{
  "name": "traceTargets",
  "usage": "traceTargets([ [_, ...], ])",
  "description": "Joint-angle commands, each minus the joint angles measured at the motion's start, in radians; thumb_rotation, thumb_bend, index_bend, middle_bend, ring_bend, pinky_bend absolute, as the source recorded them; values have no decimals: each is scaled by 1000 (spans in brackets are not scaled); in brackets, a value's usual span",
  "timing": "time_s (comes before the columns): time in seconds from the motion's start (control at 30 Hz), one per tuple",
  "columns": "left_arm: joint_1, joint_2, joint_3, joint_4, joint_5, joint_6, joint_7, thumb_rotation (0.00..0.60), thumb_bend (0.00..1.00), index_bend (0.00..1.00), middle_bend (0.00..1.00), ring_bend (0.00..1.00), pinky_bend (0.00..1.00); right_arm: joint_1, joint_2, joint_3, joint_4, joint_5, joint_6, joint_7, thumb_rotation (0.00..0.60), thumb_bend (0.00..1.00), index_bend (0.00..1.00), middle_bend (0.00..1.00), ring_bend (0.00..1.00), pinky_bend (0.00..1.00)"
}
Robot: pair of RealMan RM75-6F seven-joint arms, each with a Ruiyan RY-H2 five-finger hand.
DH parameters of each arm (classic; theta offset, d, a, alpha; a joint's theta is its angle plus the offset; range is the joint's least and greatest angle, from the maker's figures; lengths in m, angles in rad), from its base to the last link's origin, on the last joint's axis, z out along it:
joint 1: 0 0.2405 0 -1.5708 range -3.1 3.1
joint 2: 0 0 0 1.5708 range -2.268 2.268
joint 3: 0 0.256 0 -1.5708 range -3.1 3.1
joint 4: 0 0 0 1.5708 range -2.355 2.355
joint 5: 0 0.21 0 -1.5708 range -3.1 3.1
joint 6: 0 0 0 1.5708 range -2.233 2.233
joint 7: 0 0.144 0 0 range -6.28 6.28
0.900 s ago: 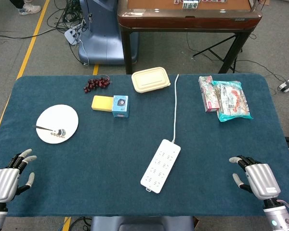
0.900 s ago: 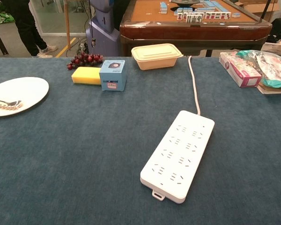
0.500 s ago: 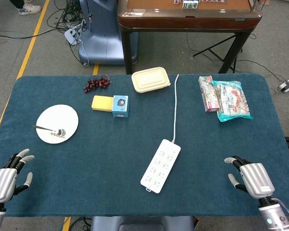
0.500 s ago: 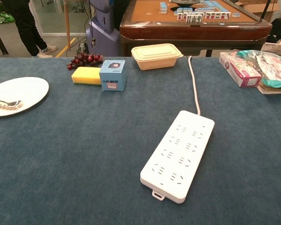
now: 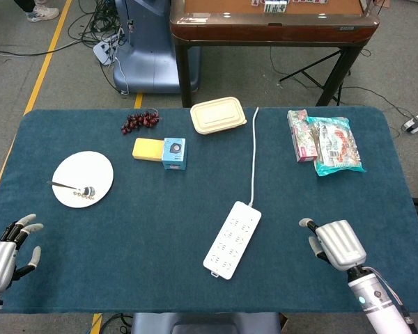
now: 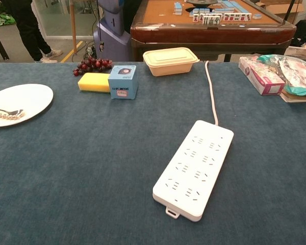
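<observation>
Your table (image 5: pixel 160 229), covered in dark blue cloth, carries everything here. The white power strip (image 5: pixel 232 239) lies near the middle toward six o'clock, angled, with its cord (image 5: pixel 253 149) running off toward twelve o'clock. It is the thing nearest your right hand (image 5: pixel 338 245), which sits at about four o'clock on the table, just beside the strip but apart from it, holding nothing; from the head view its fingers look loosely spread, and only a sliver of it shows at the right edge of the chest view. Your left hand (image 5: pixel 3 254) hangs at about eight o'clock, off the near left corner, released, fingers apart, grasping nothing.

At two o'clock lie the snack packets (image 5: pixel 326 143), stacked side by side. The white plate (image 5: pixel 83 178) at nine o'clock holds a small fork-like utensil (image 5: pixel 64 186) and a few small pale bits beside it; what they are I cannot tell. The cream lunch box (image 5: pixel 218 115) at twelve o'clock has its lid closed, so its contents are hidden. At about eleven o'clock the yellow sponge (image 5: pixel 147 149) touches the small blue box (image 5: pixel 173 153), also shut. Just beyond them lies the bunch of dark red grapes (image 5: pixel 139 121), loose on the cloth.
</observation>
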Motion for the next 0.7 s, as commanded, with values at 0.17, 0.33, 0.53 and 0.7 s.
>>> traceTargets([
  [0.17,-3,3,-1,-2,3,-3,-14,600,483,349,180,177,535,78,-78,46,-16,106,-75,-132,600,599,333,999,1000,1000],
  [0.33,-6,4,0,-1,4,-8,-21,600,483,348,180,177,535,120,-134,60,0,171,-108,-196,600,793,324,1000,1000,1000],
  [0.53,-7,4,0,1,1,-11,-26,600,483,348,180,178,535,163,-193,70,27,232,-133,-248,600,970,270,1000,1000,1000],
  [0.7,-9,4,-1,3,-2,-17,-33,600,483,348,180,178,535,202,-242,77,55,280,-154,-278,600,1000,260,1000,1000,1000],
])
